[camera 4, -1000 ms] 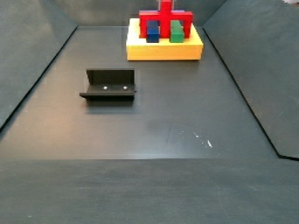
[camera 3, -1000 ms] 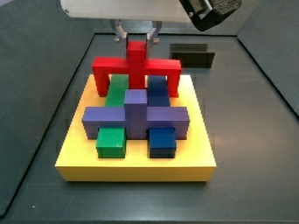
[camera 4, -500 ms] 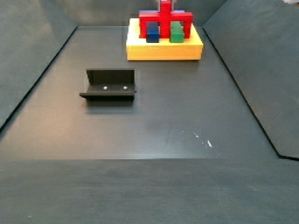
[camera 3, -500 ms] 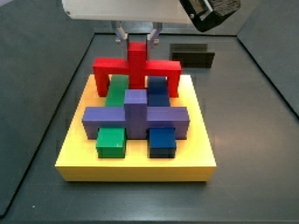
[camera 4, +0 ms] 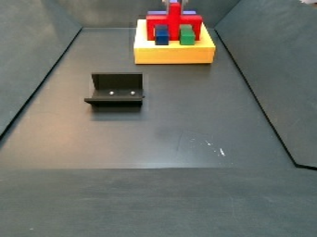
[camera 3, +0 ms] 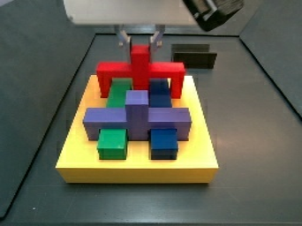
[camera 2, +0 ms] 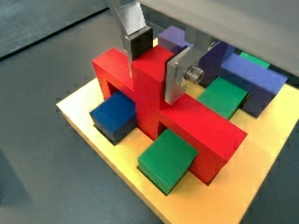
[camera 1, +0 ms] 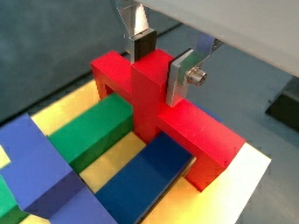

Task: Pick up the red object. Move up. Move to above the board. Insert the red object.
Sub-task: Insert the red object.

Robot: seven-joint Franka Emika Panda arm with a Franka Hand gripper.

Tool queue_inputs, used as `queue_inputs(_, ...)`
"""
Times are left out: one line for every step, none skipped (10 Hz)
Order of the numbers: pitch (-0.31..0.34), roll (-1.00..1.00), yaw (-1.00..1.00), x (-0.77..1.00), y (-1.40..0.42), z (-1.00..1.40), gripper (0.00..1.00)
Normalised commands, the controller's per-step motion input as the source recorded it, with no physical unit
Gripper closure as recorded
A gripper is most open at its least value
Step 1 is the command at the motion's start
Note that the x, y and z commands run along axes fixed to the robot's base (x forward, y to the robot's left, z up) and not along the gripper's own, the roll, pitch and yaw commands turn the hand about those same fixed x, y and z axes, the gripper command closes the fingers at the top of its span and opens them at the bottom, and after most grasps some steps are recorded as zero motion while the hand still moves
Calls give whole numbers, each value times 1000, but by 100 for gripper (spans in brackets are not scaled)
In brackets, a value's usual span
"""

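The red object [camera 3: 139,71] is a bridge-shaped piece with an upright post. It sits low on the yellow board [camera 3: 136,168], its legs down over the green and blue blocks. It shows in both wrist views [camera 1: 176,122] [camera 2: 176,118] and small in a side view [camera 4: 173,18]. My gripper [camera 3: 139,42] is right above it, with one finger on each side of the post [camera 1: 160,72] [camera 2: 156,68]. The fingers press against the post, so the gripper is closed on it.
A purple cross block [camera 3: 136,113], a green block [camera 3: 112,141] and a blue block [camera 3: 164,141] fill the board's front half. The fixture [camera 4: 115,90] stands on the dark floor apart from the board, and also shows behind it [camera 3: 195,56].
The red object has sunk a little lower onto the board. My fingers are still on its post.
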Motion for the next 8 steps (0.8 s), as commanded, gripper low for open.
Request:
queue_inputs(-311, -190, 0, 0, 0, -423, 100)
queue_inputs(-311, -210, 0, 0, 3, -360, 100)
queue_inputs(-236, -44, 0, -54, 0, -309, 100)
queue_inputs(-113, 40, 0, 0, -3, -471, 100)
queue_inputs(-46, 40, 0, 34, 0, -534, 100)
queue_inputs(-6, 69, -6, 66, 0, -537, 100)
queue_inputs(0, 0, 0, 0, 0, -37, 100)
queue_inputs(0, 0, 0, 0, 0, 0, 100)
